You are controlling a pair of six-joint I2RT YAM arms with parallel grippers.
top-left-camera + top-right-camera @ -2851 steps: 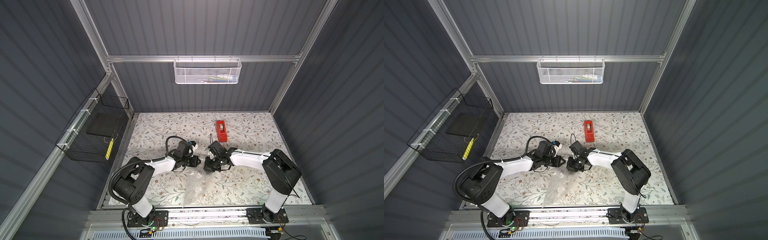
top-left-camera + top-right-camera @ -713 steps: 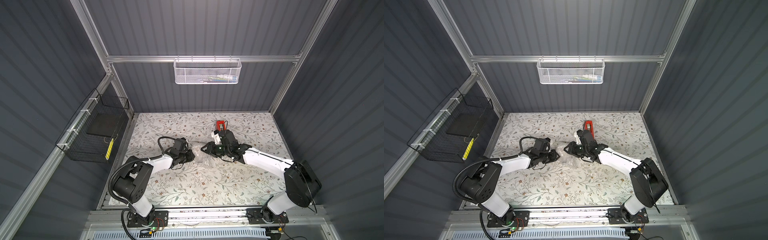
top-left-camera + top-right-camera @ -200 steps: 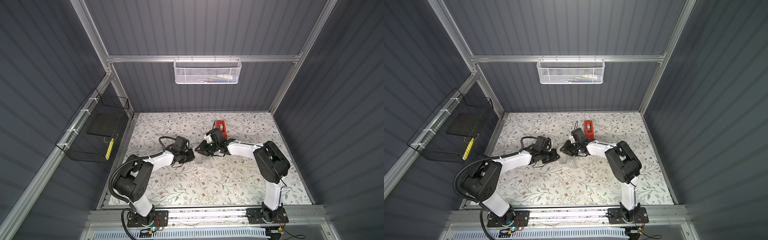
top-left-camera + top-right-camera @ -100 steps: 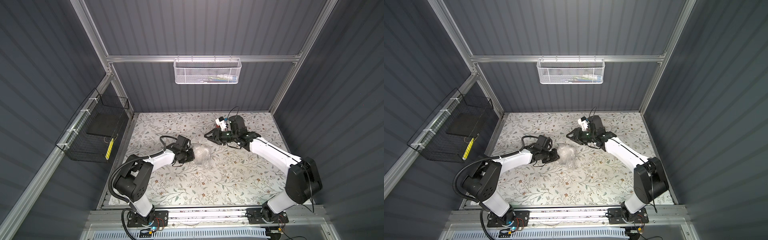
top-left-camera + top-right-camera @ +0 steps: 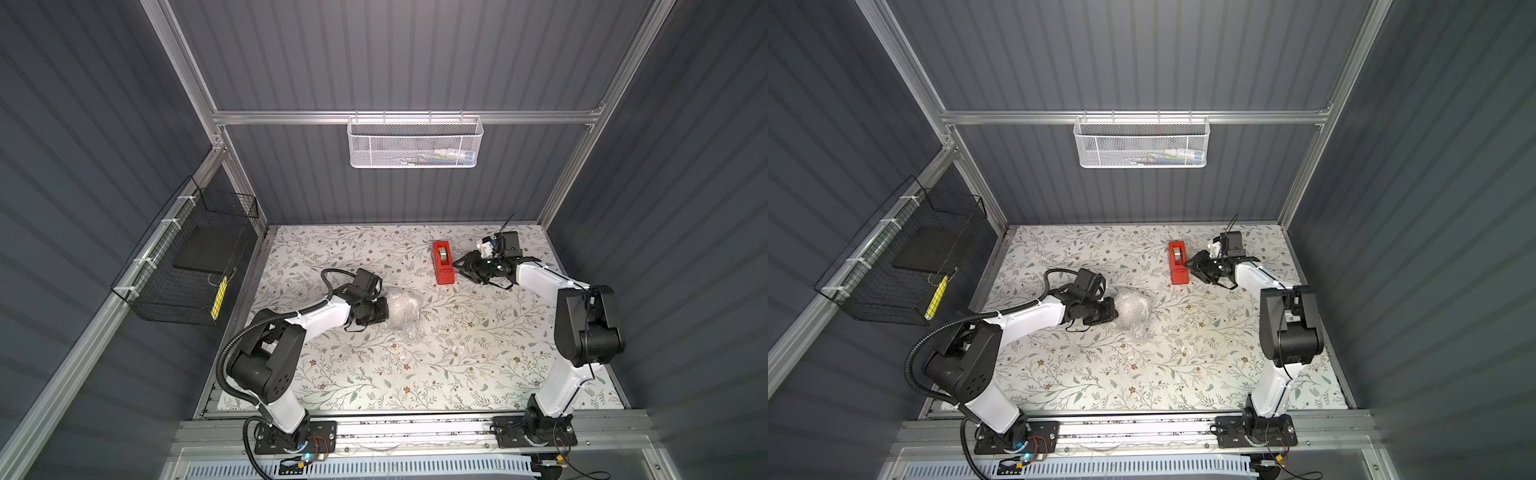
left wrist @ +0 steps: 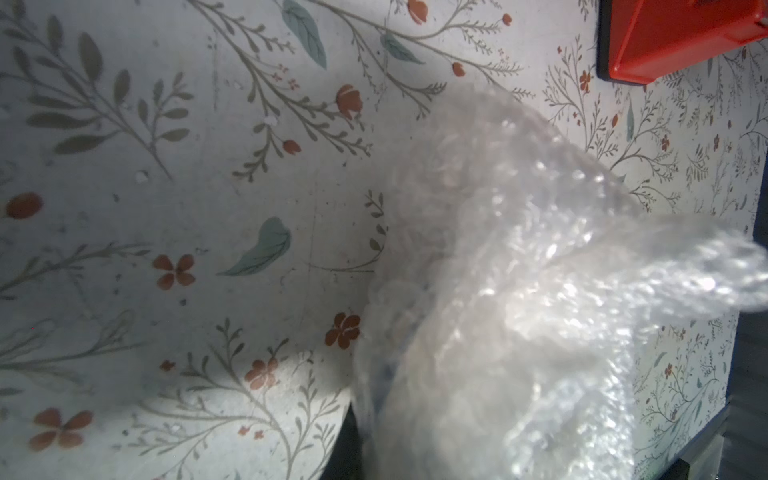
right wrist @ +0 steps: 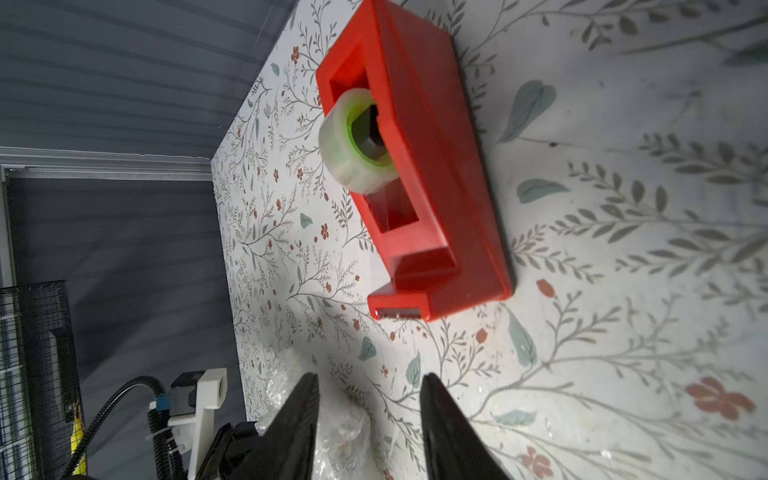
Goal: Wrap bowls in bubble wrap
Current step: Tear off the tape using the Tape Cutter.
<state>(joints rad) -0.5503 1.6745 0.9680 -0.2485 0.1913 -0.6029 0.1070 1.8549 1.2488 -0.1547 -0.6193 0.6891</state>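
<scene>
The bubble wrap point(image 5: 402, 307) is clear, crinkly plastic, shiny and bumpy. The tape dispenser point(image 5: 444, 275) is smooth, glossy red plastic. The tabletop point(image 5: 457, 353) looks matt and flower-printed; the mesh basket point(image 5: 415, 146) is white-painted metal.

My bubble wrap point(image 5: 405, 306) is bunched into a rounded, shiny, whitish bundle lying left of the middle of the table point(image 5: 457, 357). My left gripper point(image 5: 386, 311) pinches one side. The bowl does not show through it.
</scene>
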